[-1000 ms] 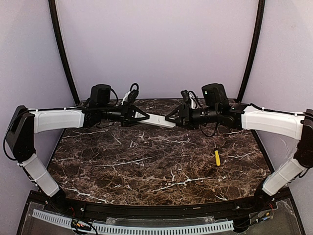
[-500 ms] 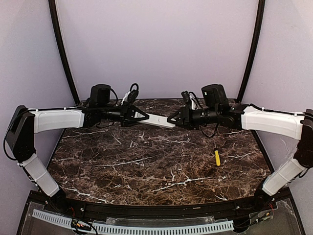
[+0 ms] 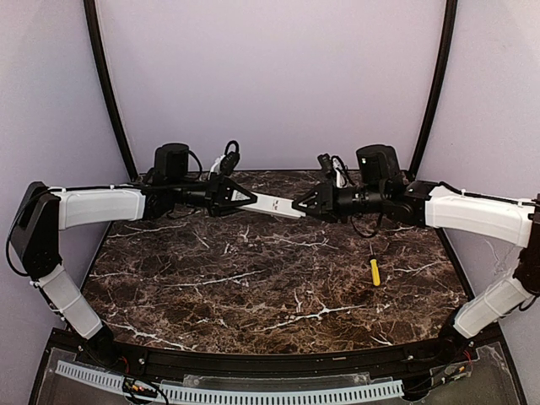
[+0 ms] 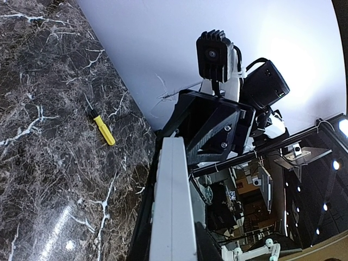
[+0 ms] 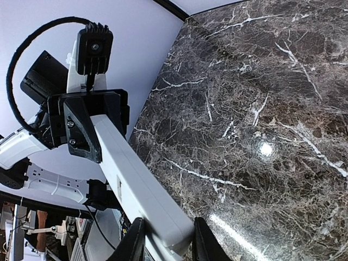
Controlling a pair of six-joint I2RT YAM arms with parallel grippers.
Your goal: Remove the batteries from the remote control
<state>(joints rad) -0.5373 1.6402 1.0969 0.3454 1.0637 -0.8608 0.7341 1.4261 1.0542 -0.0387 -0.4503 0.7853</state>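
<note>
The right tool (image 3: 299,207) is narrowing its fingers from the wider spread of a second ago and is now pinching the right end of the remote (image 3: 275,203), while the left tool (image 3: 251,197) is keeping its clamp on the other end. The remote is hanging above the bench (image 3: 253,287) near its 12 o'clock edge, its long axis lying roughly 9-to-3 between the tools, both equally near. The batteries are not showing.
</note>
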